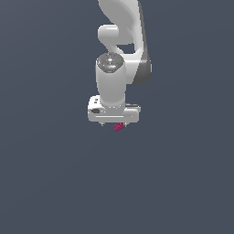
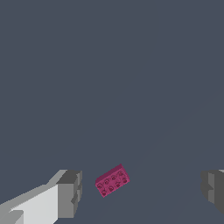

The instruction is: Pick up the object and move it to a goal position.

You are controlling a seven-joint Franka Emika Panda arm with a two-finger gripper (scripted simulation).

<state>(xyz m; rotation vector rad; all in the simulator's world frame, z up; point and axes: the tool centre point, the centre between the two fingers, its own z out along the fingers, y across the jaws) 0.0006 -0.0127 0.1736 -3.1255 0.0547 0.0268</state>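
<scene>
backdrop: plain dark slate-grey | surface (image 1: 45, 183): uniform, featureless | light: even

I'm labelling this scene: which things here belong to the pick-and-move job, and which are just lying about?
Belongs to the job:
- small magenta studded block
- white robot gripper, open, block between its fingers, untouched

Just lying about:
- nothing else visible, only the plain grey-blue floor

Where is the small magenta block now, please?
In the exterior view the magenta block lies just under the gripper. In the wrist view it sits between the open fingers, nearer one of them, touching neither.
</scene>
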